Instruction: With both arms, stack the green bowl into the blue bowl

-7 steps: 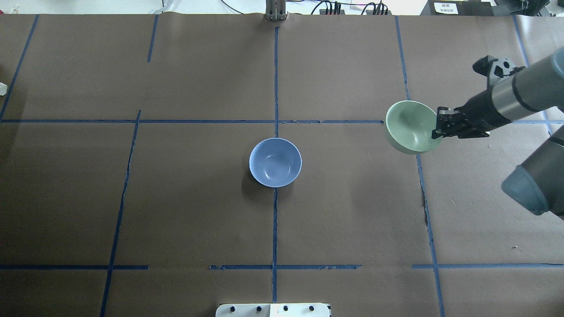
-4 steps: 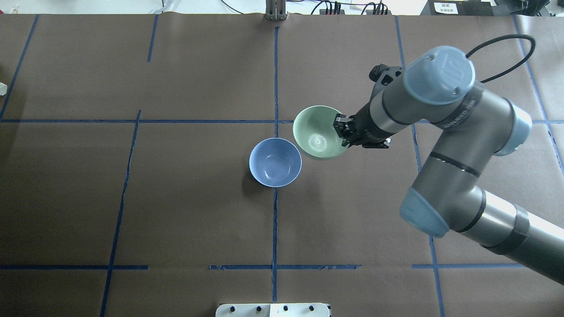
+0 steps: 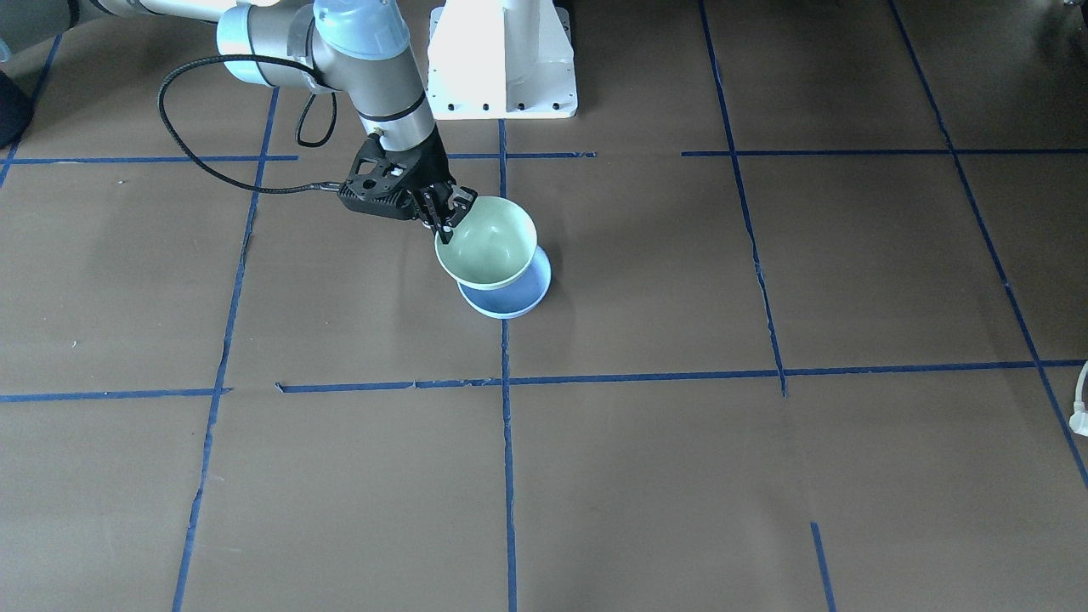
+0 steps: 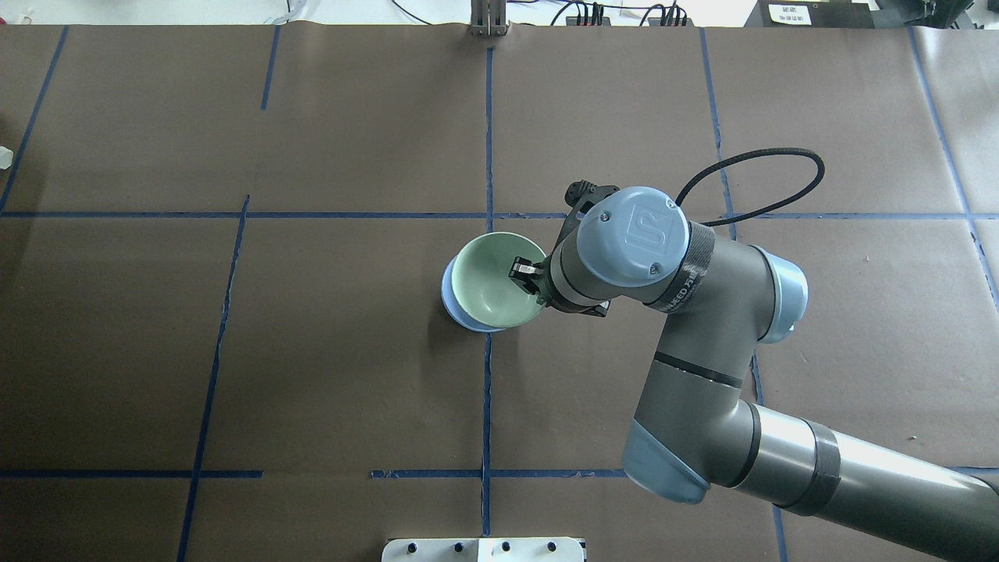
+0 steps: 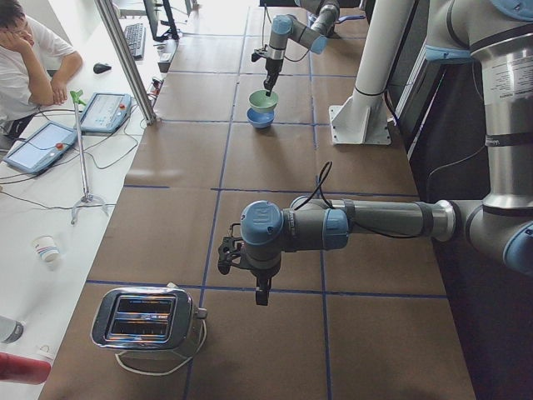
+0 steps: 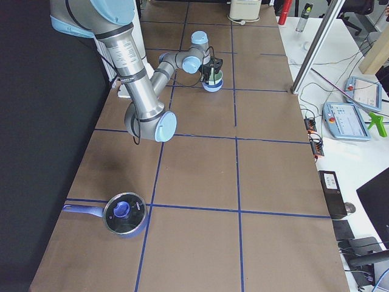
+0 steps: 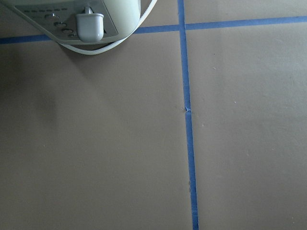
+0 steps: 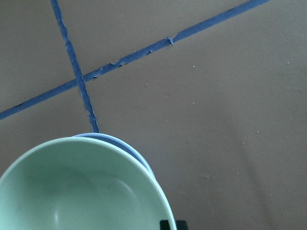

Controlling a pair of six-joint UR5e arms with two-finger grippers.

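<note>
The green bowl (image 4: 488, 282) hangs by its rim from my shut right gripper (image 4: 524, 273), directly over the blue bowl (image 4: 451, 303), which shows only as a crescent beneath it. In the front view the green bowl (image 3: 486, 242) sits slightly tilted above the blue bowl (image 3: 510, 304); whether they touch I cannot tell. The right wrist view shows the green bowl (image 8: 81, 191) with the blue rim (image 8: 122, 143) behind it. My left gripper (image 5: 261, 293) points down at the table far from the bowls, near a toaster; whether it is open or shut I cannot tell.
A silver toaster (image 5: 146, 318) with a white cord stands near the left arm, and shows in the left wrist view (image 7: 76, 19). A lidded blue pot (image 6: 124, 214) sits at the table's right end. The white pedestal (image 3: 501, 59) stands behind the bowls. An operator (image 5: 25, 58) sits beside the table.
My right arm has carried the green bowl leftward, from the right part of the table to right over the blue bowl. The blue bowl has not moved.
</note>
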